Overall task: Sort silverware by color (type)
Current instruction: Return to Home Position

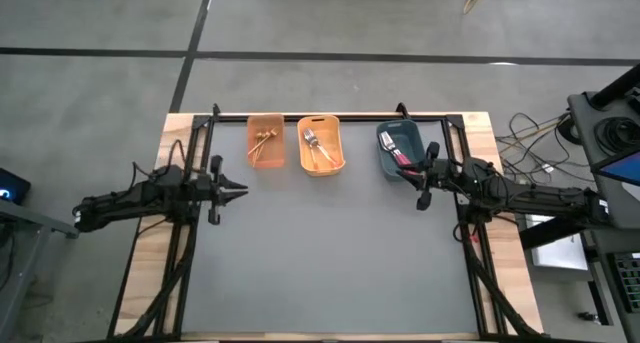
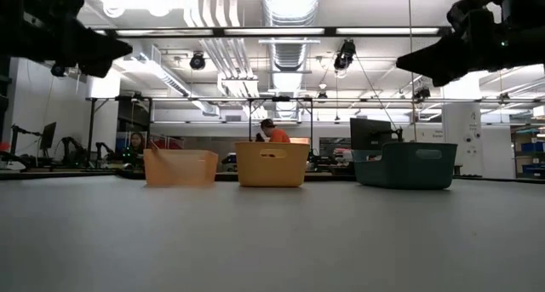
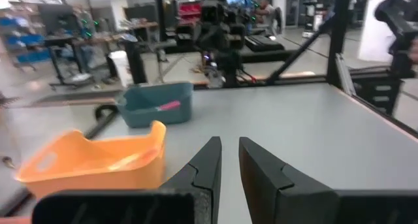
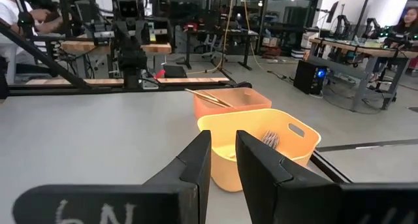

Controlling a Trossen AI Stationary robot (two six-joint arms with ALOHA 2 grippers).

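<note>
Over the worktop [image 1: 330,263], the right gripper [image 1: 405,173], nearly closed and empty, is held just beside the teal bin [image 1: 392,133], so that bin could be clipped and its pink-handled forks [image 1: 401,156] spilled if the arm were drawn back low. The left gripper [image 1: 240,191], likewise nearly closed and empty, is held apart from the orange bin [image 1: 253,153] of gold forks [image 1: 264,136] and the yellow bin [image 1: 336,133] of orange-handled forks [image 1: 318,143]; nothing is seen in its way.
</note>
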